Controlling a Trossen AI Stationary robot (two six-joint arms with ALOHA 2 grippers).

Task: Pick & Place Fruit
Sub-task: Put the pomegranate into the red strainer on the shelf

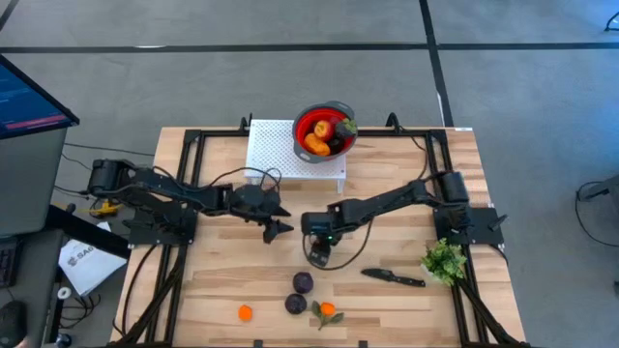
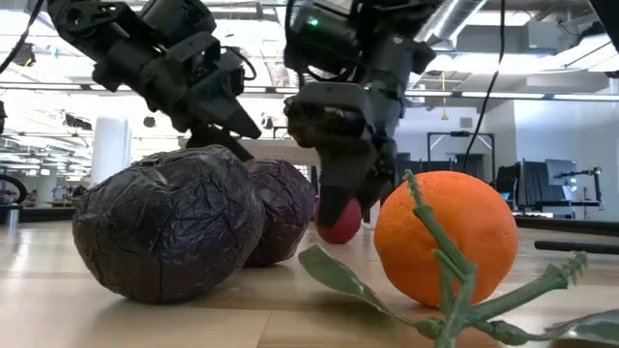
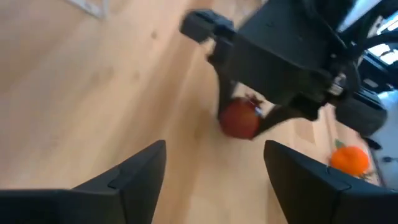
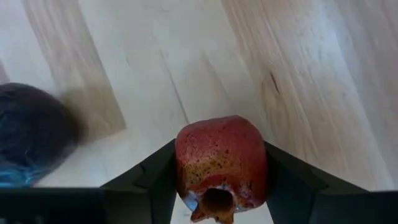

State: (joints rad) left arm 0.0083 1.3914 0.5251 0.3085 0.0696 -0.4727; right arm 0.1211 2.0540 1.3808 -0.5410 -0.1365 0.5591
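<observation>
A red fruit (image 4: 221, 158) with a small crown sits between the fingers of my right gripper (image 1: 318, 255), which points down near the table's middle and is shut on it. My left gripper (image 1: 278, 229) hovers open just left of it, touching nothing. Two dark purple fruits (image 1: 303, 282) (image 1: 295, 304), a small orange (image 1: 245, 312) and an orange with green leaves (image 1: 327, 310) rest on the wood near the near edge. A red colander (image 1: 311, 117) on a white rack holds more fruit. My right gripper pinches the red fruit by its two opposite sides (image 4: 183, 155), one finger (image 4: 146, 180) on each, coming from above and pointing down. The fruit's crown (image 4: 214, 202) faces back toward the wrist. In the low view the fruit (image 2: 338, 222) is at table height; whether it rests there I cannot tell.
A black knife (image 1: 392, 277) lies to the right of the right gripper, and a green leafy bunch (image 1: 445, 259) sits near the right edge. The white rack (image 1: 276, 150) stands at the far edge. Bare wood lies on the left half of the table.
</observation>
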